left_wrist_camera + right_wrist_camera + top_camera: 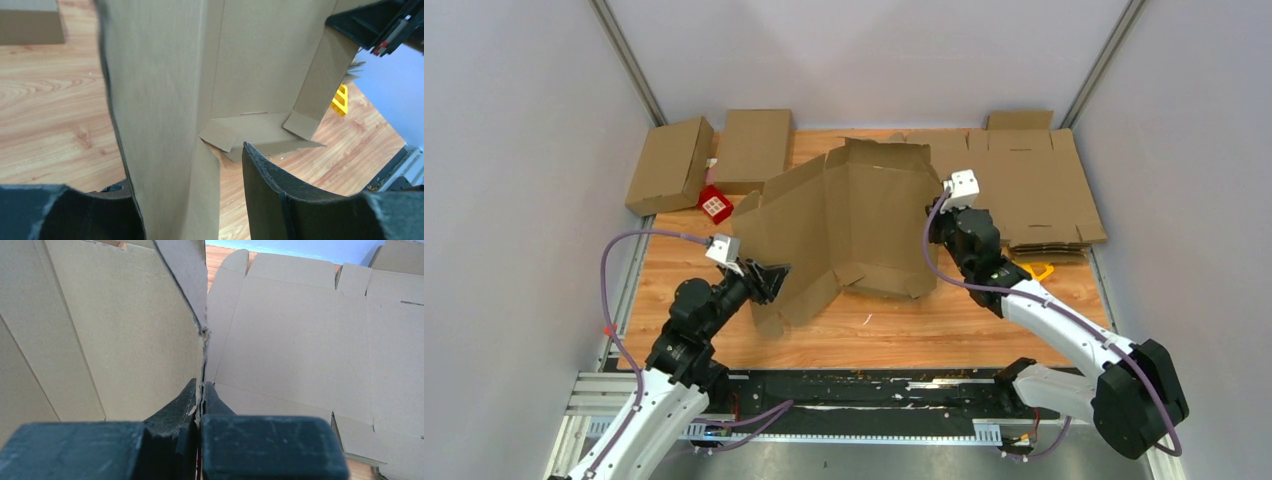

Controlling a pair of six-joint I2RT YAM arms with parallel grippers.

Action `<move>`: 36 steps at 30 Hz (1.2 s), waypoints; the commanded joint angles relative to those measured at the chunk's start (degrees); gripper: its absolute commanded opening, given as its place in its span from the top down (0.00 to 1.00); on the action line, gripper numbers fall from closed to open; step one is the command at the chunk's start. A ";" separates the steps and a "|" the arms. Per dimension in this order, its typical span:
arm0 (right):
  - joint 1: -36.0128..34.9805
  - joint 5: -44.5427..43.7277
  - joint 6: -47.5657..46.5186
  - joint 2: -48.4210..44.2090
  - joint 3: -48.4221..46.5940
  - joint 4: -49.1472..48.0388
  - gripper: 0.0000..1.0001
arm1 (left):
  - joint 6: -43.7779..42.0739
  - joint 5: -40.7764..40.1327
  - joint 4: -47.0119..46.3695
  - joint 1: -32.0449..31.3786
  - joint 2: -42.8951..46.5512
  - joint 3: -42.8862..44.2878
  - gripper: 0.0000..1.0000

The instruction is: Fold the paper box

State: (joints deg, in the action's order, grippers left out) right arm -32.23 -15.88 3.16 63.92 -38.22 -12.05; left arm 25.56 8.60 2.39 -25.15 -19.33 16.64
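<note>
Paper box (854,210) stands half-raised on the table (904,335) btwn both arms; right end effector (201,387) pinched tight on its right wall edge, steadying it upright; left end effector (766,280) straddles left panel, jaws apart, apparently unclamped, prob. guiding the fold.

On my feed the wooden table (874,340) has two closed cardboard boxes at the far left, one angled (669,165) and one flatter (752,148), with a small red block (715,205) just in front. Far right there's a stack of flat cardboard sheets (1049,190), and a yellow thing (1040,271) sits near it.
</note>
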 commanded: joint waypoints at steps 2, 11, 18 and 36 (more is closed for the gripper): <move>-0.54 0.41 -1.72 -1.73 0.68 -3.59 0.99 | -1.67 -0.91 -2.13 -0.25 0.75 6.18 0.48; -0.51 3.21 4.75 -2.98 0.15 3.64 0.71 | -3.48 7.08 -6.96 -0.25 -0.78 5.11 1.00; -0.63 8.40 8.11 -8.32 4.42 13.45 0.34 | -3.29 10.84 -12.59 -0.25 -0.64 1.73 1.00; -6.15 10.71 9.62 -1.87 8.65 14.16 0.16 | 0.28 17.78 -24.31 -0.26 1.51 -5.68 1.00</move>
State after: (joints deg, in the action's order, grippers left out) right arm -36.97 -5.28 11.53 59.61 -30.13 -1.45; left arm 24.97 24.01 -18.37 -25.15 -18.72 12.38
